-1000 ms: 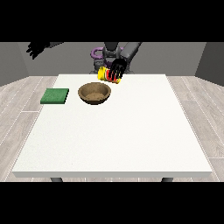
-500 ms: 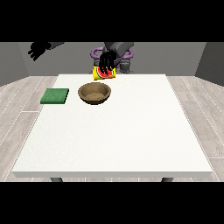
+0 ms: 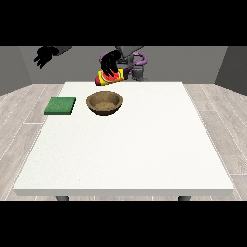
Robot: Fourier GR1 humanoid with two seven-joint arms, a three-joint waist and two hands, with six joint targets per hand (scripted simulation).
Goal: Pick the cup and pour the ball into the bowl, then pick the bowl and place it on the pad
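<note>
Cup (image 3: 110, 76) is being held on its side above the far edge of the desk (image 3: 130, 144), just beyond the bowl (image 3: 104, 102).

The yellow and red cup is being gripped by the hand at the view's right (image 3: 110, 63), whose black fingers are being curled down over it from above, and it is being kept tilted with one end pointing left. The brown bowl is being left standing on the desk in the far left part, near to the cup but apart from it. The green pad (image 3: 61, 106) is lying flat to the left of the bowl, close to the left edge of the desk. The hand at the view's left (image 3: 45, 55) is being held raised off the far left corner, well apart from everything, with its fingers relaxed and holding nothing. The ball cannot be made out.
</note>
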